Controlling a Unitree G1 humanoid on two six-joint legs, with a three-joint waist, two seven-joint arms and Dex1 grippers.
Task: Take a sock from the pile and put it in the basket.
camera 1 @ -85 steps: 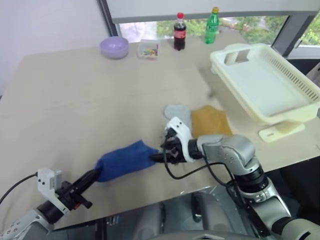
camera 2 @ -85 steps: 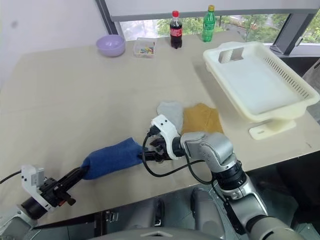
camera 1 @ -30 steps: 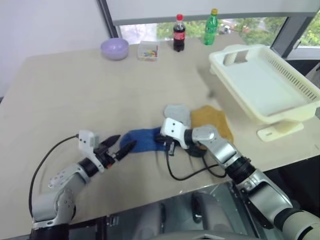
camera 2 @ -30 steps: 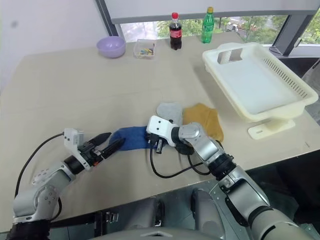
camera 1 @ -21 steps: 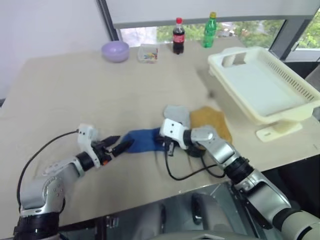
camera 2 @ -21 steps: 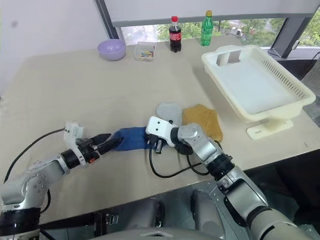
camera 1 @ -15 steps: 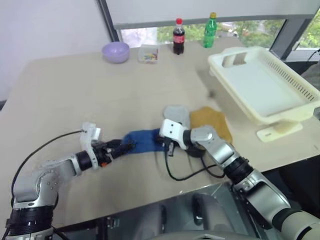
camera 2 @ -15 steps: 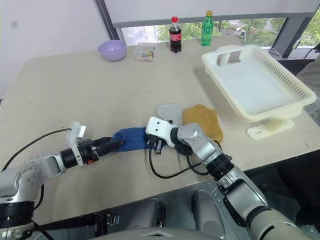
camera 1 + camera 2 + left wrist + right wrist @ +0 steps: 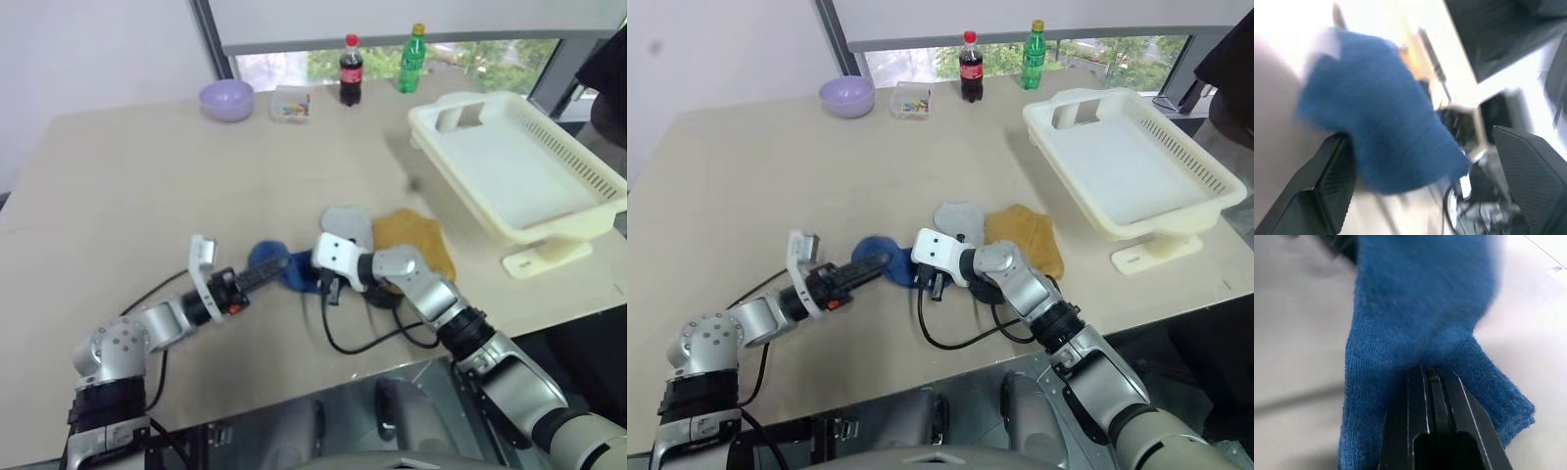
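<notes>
- Blue sock (image 9: 279,269): royal blue knit, bunched into a small hump on the table (image 9: 147,176) near its front edge, just left of a grey sock (image 9: 348,221) and a mustard sock (image 9: 411,238) that lie flat side by side
- Basket (image 9: 519,166): cream, slotted sides, handle cut-out, far right of table, well apart from the socks; nothing visible inside
- Lilac bowl (image 9: 226,97), clear box (image 9: 290,101) with small coloured bits, cola bottle (image 9: 352,70) and green bottle (image 9: 412,58) along the far edge
- Right gripper (image 9: 1429,377): reaches in from the right, pointing left and slightly down, fingers pinched tight on the sock's right end
- Left gripper (image 9: 263,276): level, pointing right, fingers spread wide, one each side of the sock's left end
</notes>
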